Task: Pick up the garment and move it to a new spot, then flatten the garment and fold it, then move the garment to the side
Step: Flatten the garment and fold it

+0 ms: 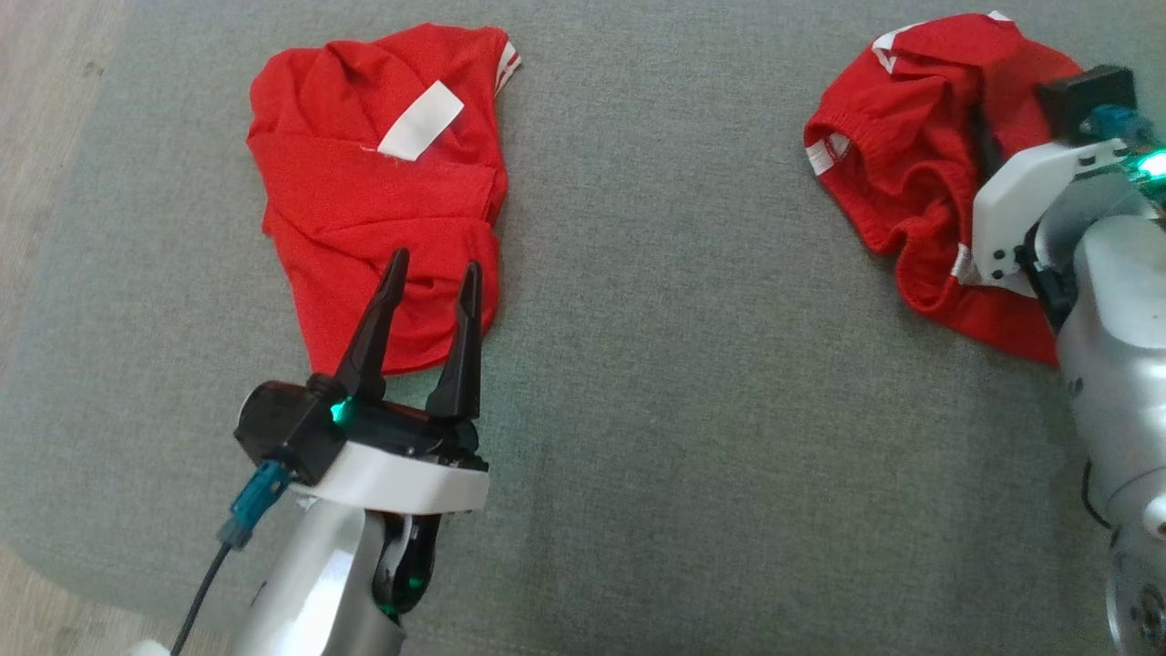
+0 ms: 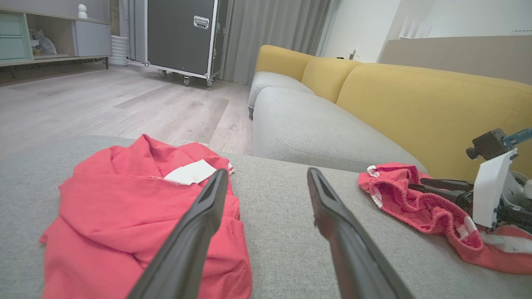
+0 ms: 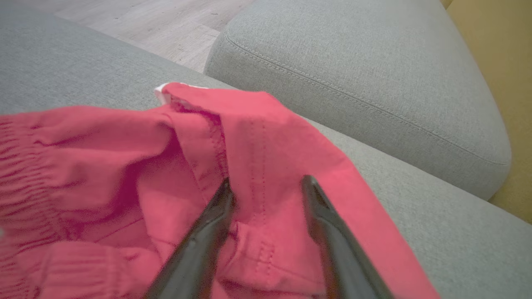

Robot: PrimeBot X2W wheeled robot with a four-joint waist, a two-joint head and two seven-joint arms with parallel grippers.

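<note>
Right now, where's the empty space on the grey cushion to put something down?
The biggest bare patch of cushion is the middle, between the shirt and the shorts. The near strip right of the left jaws is free too. Crowded: the far left, under the shirt, and the far right, where the right jaws are at the shorts.

Centre frame: bare grey cushion, free passage. Flanks: folded red garment upper left, crumpled red garment upper right.
</note>
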